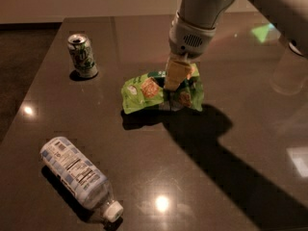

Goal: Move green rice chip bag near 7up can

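The green rice chip bag (144,91) is a crinkled green pouch near the middle of the dark table (216,186). My gripper (175,78) comes down from above and is shut on the bag's right half, with the tan fingers (174,71) pinching it. The bag hangs a little above the table and throws a shadow below it. The 7up can (83,56) stands upright at the far left, about a bag's length to the left of the bag and slightly farther back.
A clear plastic bottle (77,176) with a blue-white label and white cap lies on its side at the front left. A faint clear cup-like object (288,71) stands at the right edge. The table's left edge runs close to the can.
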Motion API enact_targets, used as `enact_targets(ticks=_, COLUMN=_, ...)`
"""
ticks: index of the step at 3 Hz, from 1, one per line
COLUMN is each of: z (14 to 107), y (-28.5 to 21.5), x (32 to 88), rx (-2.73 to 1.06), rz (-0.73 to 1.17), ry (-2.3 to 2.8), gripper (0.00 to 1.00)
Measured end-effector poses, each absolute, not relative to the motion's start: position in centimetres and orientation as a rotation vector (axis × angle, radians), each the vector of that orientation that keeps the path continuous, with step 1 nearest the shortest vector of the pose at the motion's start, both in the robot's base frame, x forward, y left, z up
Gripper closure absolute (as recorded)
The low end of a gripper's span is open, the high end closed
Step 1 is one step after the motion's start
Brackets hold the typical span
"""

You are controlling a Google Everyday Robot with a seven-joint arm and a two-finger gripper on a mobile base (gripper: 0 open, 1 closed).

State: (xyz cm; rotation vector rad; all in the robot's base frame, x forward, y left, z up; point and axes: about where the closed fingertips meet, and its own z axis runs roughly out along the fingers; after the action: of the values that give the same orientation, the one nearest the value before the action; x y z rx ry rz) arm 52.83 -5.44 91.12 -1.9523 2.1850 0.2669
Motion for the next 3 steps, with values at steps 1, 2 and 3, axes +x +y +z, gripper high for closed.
enact_targets(ticks=1, z=91.8, y=-2.8, x=53.2, rx=-1.92, rz=0.299, ry=2.168, gripper=1.0)
enact_targets(ticks=2, z=91.9, y=0.0, x=54.3, rx=-1.877, rz=0.3, ry=2.15, gripper=1.0)
enact_targets(ticks=3, z=91.9, y=1.7, x=55.9, rx=-1.834, rz=0.274, ry=2.139, gripper=1.0)
